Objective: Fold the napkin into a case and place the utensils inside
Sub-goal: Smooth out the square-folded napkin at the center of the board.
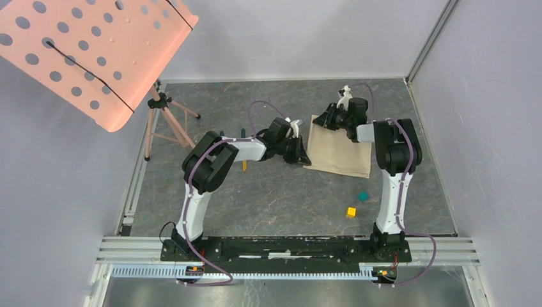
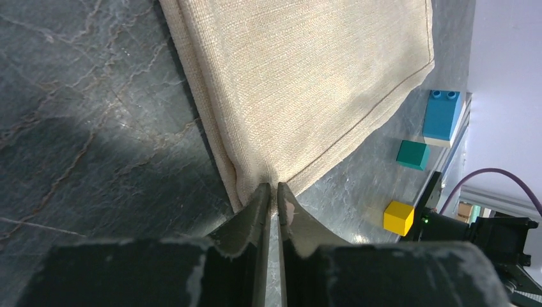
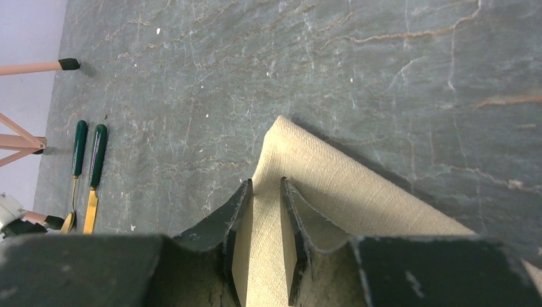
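The beige napkin (image 1: 339, 152) lies folded on the dark mat, right of centre. My left gripper (image 1: 300, 155) is at its near-left corner; in the left wrist view its jaws (image 2: 271, 188) are pinched shut on the edge of the napkin (image 2: 307, 70). My right gripper (image 1: 326, 119) is at the far-left corner, and the right wrist view shows it (image 3: 266, 185) opening around a raised fold of the napkin (image 3: 364, 192). The utensils lie side by side left of the cloth: a knife (image 3: 96, 167) and a spoon (image 3: 77, 160), both teal-handled. In the top view the left arm hides most of them (image 1: 245, 164).
A teal cube (image 1: 363, 196) and a yellow cube (image 1: 351, 212) sit in front of the napkin. A blue brick (image 2: 442, 114) shows in the left wrist view. A pink perforated board (image 1: 96, 51) on a tripod (image 1: 163, 121) stands at the back left. Grey walls enclose the mat.
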{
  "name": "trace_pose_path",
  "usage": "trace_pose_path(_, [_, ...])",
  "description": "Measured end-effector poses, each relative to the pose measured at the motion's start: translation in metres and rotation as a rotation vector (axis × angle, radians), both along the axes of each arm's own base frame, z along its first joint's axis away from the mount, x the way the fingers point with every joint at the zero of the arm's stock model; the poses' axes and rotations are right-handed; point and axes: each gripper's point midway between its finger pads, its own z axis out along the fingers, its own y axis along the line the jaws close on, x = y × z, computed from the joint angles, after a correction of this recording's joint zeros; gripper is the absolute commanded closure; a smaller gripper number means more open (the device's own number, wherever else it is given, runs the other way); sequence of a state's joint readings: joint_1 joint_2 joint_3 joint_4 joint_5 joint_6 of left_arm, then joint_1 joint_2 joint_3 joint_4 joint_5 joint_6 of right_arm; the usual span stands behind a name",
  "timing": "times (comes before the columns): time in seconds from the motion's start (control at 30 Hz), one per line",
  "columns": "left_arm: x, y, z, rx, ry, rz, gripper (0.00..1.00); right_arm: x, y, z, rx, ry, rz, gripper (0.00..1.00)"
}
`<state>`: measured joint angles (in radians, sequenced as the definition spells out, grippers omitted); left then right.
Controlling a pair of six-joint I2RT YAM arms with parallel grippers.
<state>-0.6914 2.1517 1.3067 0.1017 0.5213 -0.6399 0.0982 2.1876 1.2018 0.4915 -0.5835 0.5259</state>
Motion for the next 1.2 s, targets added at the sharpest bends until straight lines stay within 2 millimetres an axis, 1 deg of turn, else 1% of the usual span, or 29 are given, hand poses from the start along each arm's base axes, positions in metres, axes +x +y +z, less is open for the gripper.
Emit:
trace_pose_path(0.13, [0.001, 0.001, -0.002, -0.022, 0.002, 0.020, 0.87, 0.010, 0.000, 0.001, -0.009, -0.002, -0.003, 0.71])
trace_pose_path(0.27, [0.001, 0.002, -0.003, -0.026, 0.004, 0.030, 0.88, 0.023, 0.000, 0.000, -0.019, -0.005, -0.008, 0.71])
trace_pose_path(0.43, [0.001, 0.002, -0.003, -0.035, 0.001, 0.037, 0.88, 0.049, 0.001, 0.001, -0.034, -0.024, -0.013, 0.70])
trace_pose_path(0.5, [0.001, 0.001, -0.003, -0.035, 0.001, 0.037, 0.87, 0.060, 0.002, 0.000, -0.038, -0.033, -0.014, 0.68])
trace_pose_path(0.57, [0.001, 0.001, -0.003, -0.036, 0.000, 0.036, 0.87, 0.066, 0.001, 0.003, -0.041, -0.035, -0.017, 0.63])
trace_pose_path(0.63, [0.001, 0.001, -0.003, -0.036, -0.001, 0.036, 0.85, 0.066, 0.001, 0.004, -0.043, -0.026, -0.016, 0.57])
trace_pose_path(0.7, [0.002, 0.000, -0.001, -0.031, 0.003, 0.034, 0.81, 0.064, -0.001, 0.007, -0.051, -0.021, -0.015, 0.51])
trace_pose_path(0.77, [0.001, -0.001, 0.000, -0.023, -0.005, 0.022, 0.77, 0.058, -0.005, 0.016, -0.078, -0.008, -0.020, 0.45])
trace_pose_path(0.8, [0.001, -0.002, 0.000, -0.021, -0.010, 0.016, 0.75, 0.055, -0.008, 0.025, -0.096, -0.010, -0.026, 0.43])
trace_pose_path(0.83, [0.000, -0.002, 0.001, -0.019, -0.015, 0.012, 0.74, 0.051, -0.011, 0.036, -0.106, -0.019, -0.031, 0.41])
trace_pose_path(0.97, [-0.002, -0.003, 0.004, -0.007, -0.017, 0.000, 0.68, 0.023, -0.029, 0.095, -0.104, -0.095, -0.044, 0.40])
trace_pose_path(1.0, [-0.004, -0.004, 0.005, -0.008, -0.011, -0.005, 0.67, 0.016, -0.034, 0.102, -0.099, -0.105, -0.048, 0.40])
trace_pose_path(1.03, [-0.005, -0.004, 0.006, -0.008, -0.007, -0.009, 0.67, 0.008, -0.045, 0.109, -0.089, -0.122, -0.060, 0.41])
trace_pose_path(1.07, [-0.007, -0.003, 0.007, -0.006, 0.001, -0.013, 0.67, -0.001, -0.056, 0.109, -0.079, -0.122, -0.073, 0.41])
trace_pose_path(1.1, [-0.009, -0.002, 0.008, -0.002, 0.008, -0.014, 0.67, -0.011, -0.070, 0.103, -0.067, -0.109, -0.092, 0.42])
trace_pose_path(1.13, [-0.011, -0.001, 0.009, 0.002, 0.013, -0.014, 0.67, -0.019, -0.083, 0.093, -0.053, -0.086, -0.110, 0.44])
trace_pose_path(1.2, [-0.014, 0.001, 0.011, 0.009, 0.027, -0.017, 0.67, -0.034, -0.105, 0.065, -0.016, -0.004, -0.145, 0.45])
